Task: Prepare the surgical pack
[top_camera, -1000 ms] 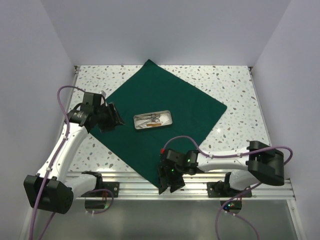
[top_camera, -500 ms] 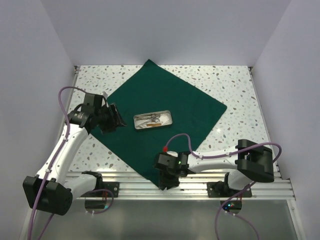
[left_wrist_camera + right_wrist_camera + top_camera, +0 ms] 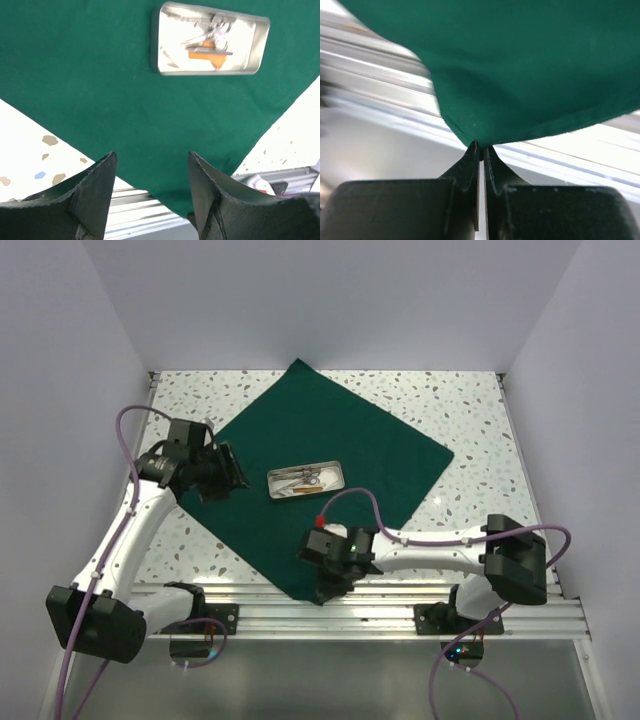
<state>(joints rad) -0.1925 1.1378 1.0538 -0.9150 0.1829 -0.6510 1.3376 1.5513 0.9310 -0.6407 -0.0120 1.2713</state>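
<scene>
The right gripper (image 3: 481, 146) is clenched on the near corner of the plain matte dark green fabric drape (image 3: 340, 430). The cloth spreads away from its fingertips in a slack fold above the ribbed aluminium rail (image 3: 420, 612). The left gripper (image 3: 151, 156) hangs released, jaws well apart, over the drape's left part. Green cloth lies between and beyond its fingers, speckled white tabletop (image 3: 20, 160) shows to one side of them, and the small rectangular silver metal instrument tray (image 3: 210, 40) sits farther ahead, apart from both grippers. The sheet looks light and limp, so it should crease rather than hold shape; a pinch right at a corner or hem, as the right fingers have, seems the sound hold. The tray looks stiff and sits loose on the cloth with small instruments inside. It would likely slide or tip if the fabric beneath it is dragged.
</scene>
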